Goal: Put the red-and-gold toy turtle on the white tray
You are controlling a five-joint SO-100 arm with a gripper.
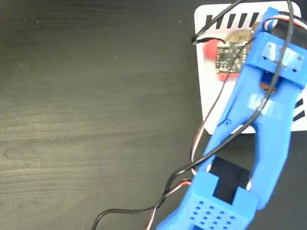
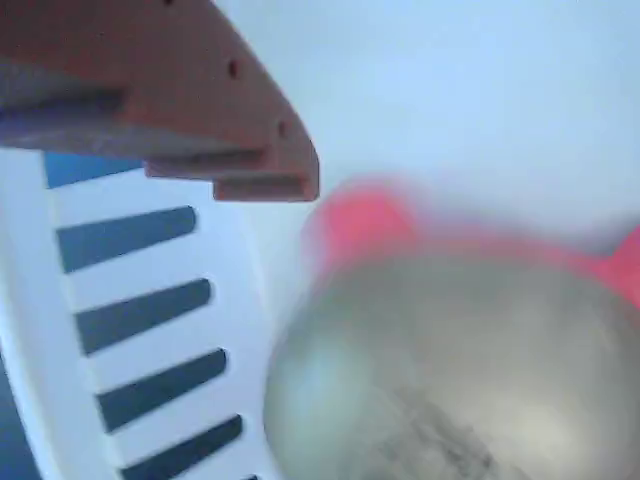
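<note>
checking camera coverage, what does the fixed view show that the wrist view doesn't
Only the fixed view shows the blue plastic arm, its trailing cables and the dark wood-grain table, with the flat white tray at the right edge.

Only the wrist view shows a reddish gripper finger close up, clear of the small glossy red-and-gold toy turtle, whose domed shell fills the lower right, blurred.

Both show the turtle over the tray and the tray's black stripes. Neither shows whether the gripper is open.

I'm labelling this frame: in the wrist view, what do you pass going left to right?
Black diagonal stripes on the white tray, then the gripper's finger above them, then the blurred red-and-gold toy turtle.
</note>
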